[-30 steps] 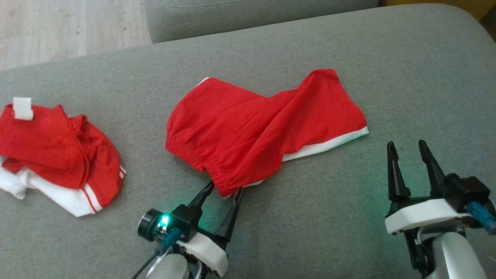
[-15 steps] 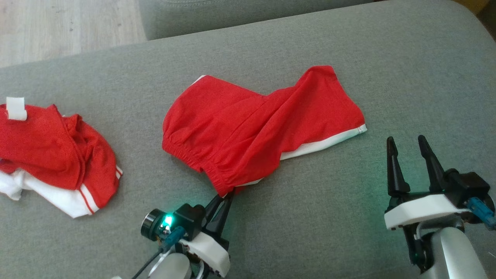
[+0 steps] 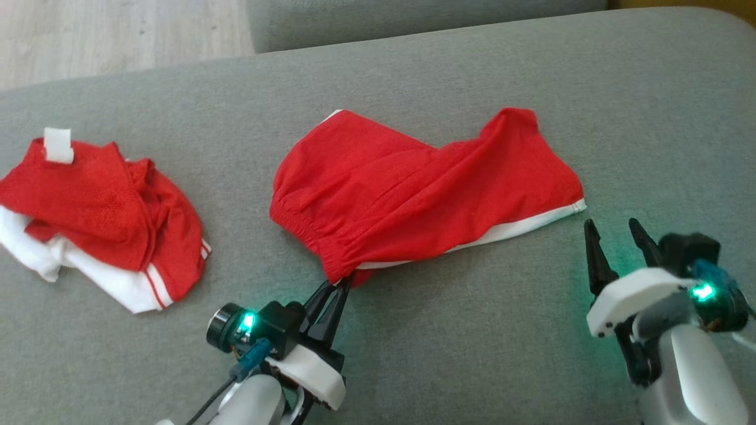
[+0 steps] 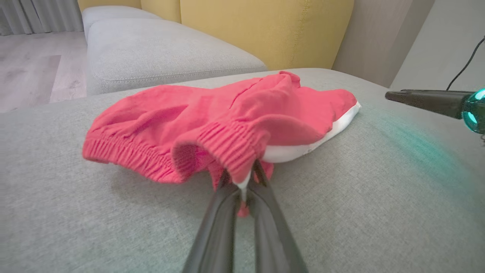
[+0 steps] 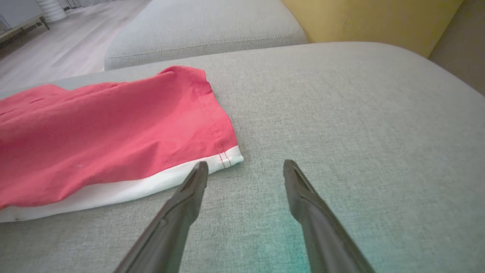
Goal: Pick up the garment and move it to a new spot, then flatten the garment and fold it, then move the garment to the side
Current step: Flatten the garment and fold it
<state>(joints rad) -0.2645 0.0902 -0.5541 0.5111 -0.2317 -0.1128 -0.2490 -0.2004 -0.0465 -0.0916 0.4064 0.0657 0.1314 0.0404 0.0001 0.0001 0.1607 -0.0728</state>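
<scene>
The garment [image 3: 425, 195] is thin red cloth, matt and softly creased, with a gathered elastic waistband and a smooth white trim. The cushion [image 3: 472, 71] under it is grey woven fabric, coarse-grained and dull. On my left gripper [image 3: 338, 284] the fingers look like matt black plastic and the housing like smooth white plastic. The heap of clothing [image 3: 100, 200] looks meshy. The floor [image 3: 118, 35] shows pale wood grain.

The red shorts [image 3: 413, 189] lie crumpled on the grey sofa cushion [image 3: 508, 354] — white hem trim toward my right, elastic waistband [image 3: 301, 227] toward my left, its near corner pinched in my left jaws.
</scene>
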